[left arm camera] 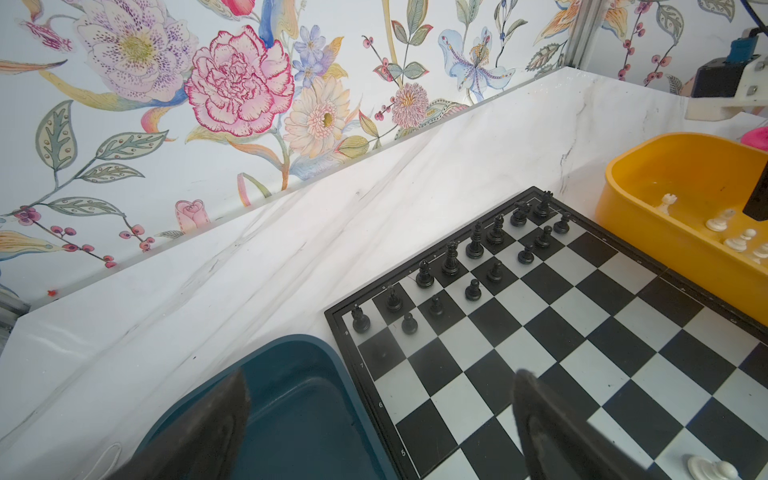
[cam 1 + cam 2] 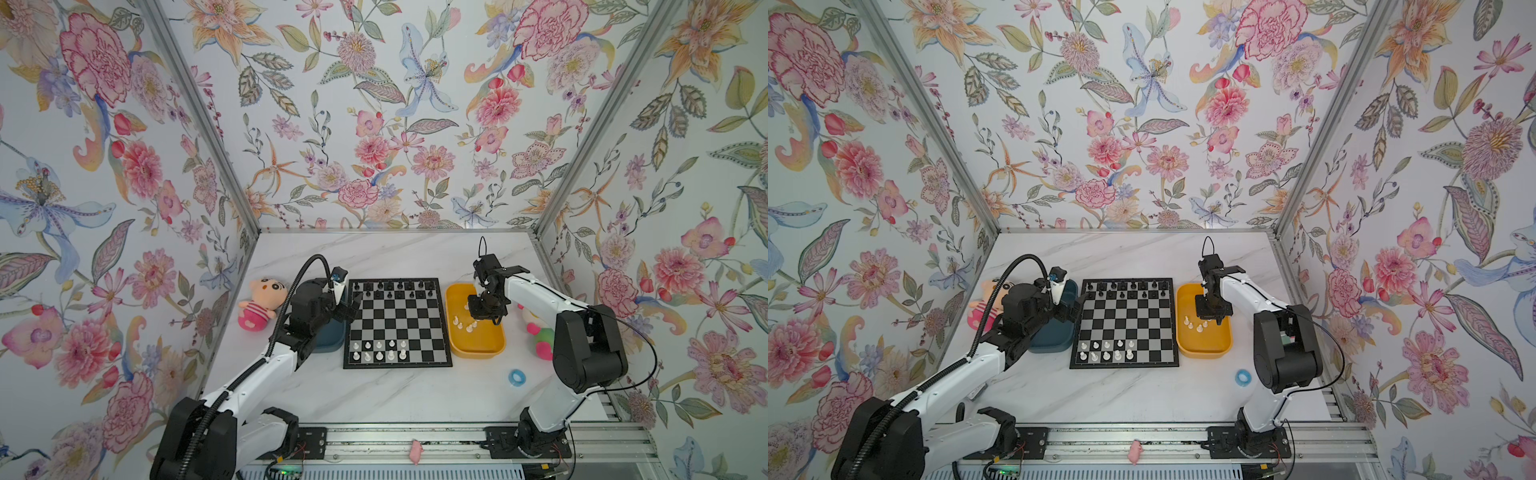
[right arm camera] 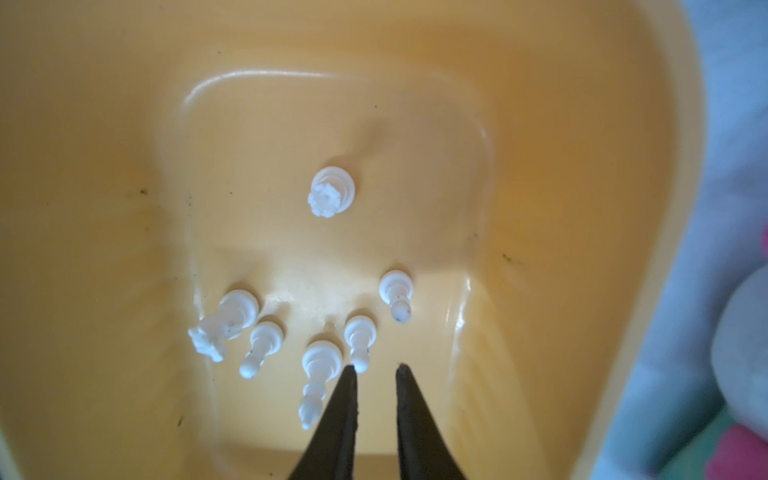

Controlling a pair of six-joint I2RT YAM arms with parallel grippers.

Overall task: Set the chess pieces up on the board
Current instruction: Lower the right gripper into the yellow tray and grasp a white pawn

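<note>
My L gripper (image 1: 380,374) hangs wide open, empty, fingers (image 1: 216,419) spread far apart. L arm (image 2: 249,374) reaches fwd from its base, elbow bent, wrist angled inward. My R gripper (image 3: 376,368) points straight down, a narrow gap btwn its tips, nothing in it. R arm (image 2: 536,291) folds at the elbow, forearm stretched inward, wrist bent down.

Left gripper (image 1: 382,376) spread over teal tray (image 1: 299,399) and board (image 1: 582,332), black pieces (image 1: 473,245) ranked, white pieces (image 1: 719,220) in yellow tray (image 1: 648,174)
</note>
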